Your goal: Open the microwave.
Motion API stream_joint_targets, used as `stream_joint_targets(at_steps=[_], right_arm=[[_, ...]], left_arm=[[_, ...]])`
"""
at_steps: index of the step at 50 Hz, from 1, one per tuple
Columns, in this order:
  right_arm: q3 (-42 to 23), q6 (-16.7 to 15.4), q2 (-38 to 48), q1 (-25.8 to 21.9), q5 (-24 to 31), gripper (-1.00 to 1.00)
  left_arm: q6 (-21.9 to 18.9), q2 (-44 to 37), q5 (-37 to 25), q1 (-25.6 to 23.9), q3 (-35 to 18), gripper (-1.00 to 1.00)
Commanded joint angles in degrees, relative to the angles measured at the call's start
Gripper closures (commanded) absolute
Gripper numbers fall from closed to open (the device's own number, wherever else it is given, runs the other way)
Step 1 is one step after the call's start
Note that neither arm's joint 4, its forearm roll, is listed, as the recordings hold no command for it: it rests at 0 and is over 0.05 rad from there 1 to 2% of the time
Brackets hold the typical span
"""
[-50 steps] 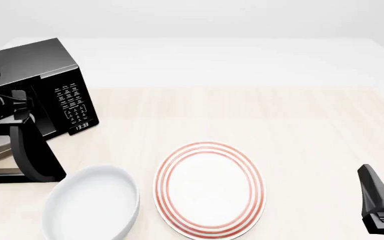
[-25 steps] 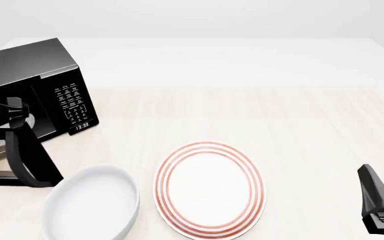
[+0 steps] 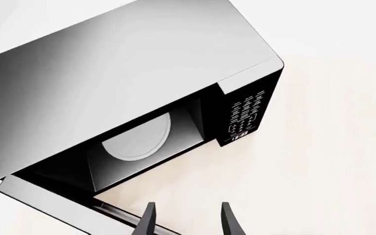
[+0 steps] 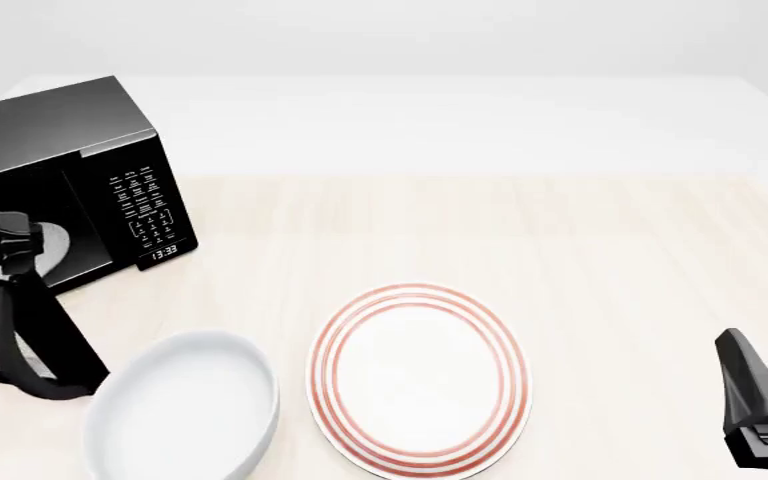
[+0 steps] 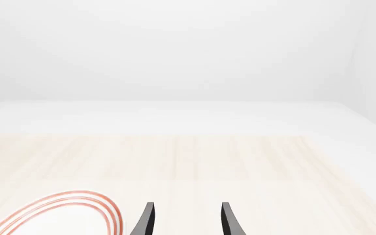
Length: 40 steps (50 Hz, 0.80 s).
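1. The microwave [image 4: 84, 190] is seen at the table's far left, its door swung wide open; "13:33" is shown on its clock [image 4: 163, 253].
2. The keypad [image 3: 246, 113] labels are too small to be read.
3. The left gripper [image 3: 186, 219] and right gripper [image 5: 186, 219] are held with fingers apart, nothing between them.

The microwave [image 4: 77, 150] is showing glossy black, its top shading from grey to pale silver; its keypad [image 4: 141, 205] is carrying white lettering on black; its clock [image 4: 163, 253] is glowing with white digits; a pale grey-white disc [image 3: 137, 139] is lying inside its dark cavity; the plate [image 4: 419, 375] is showing white with thin red concentric rings near the rim; the bowl [image 4: 184, 410] is appearing plain white; the table [image 4: 518, 230] is showing a light, faintly streaked wood grain, going white at the far end; the left gripper [image 3: 186, 223] and right gripper [image 5: 186, 223] are both showing black.
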<state>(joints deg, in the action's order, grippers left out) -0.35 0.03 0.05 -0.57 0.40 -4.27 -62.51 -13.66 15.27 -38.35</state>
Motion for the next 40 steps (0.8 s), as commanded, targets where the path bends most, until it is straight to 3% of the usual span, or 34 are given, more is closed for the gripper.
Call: stream_joint_targets(at_steps=[1, 40], right_arm=[[0.0, 0.0, 0.0, 0.0, 0.0, -1.00], [0.0, 0.0, 0.0, 0.0, 0.0, -1.00]], left_arm=[[1.0, 1.4, -0.7, 1.1, 3.7, -1.00], [1.9, 7.8, -2.9, 2.5, 7.6, -1.00]])
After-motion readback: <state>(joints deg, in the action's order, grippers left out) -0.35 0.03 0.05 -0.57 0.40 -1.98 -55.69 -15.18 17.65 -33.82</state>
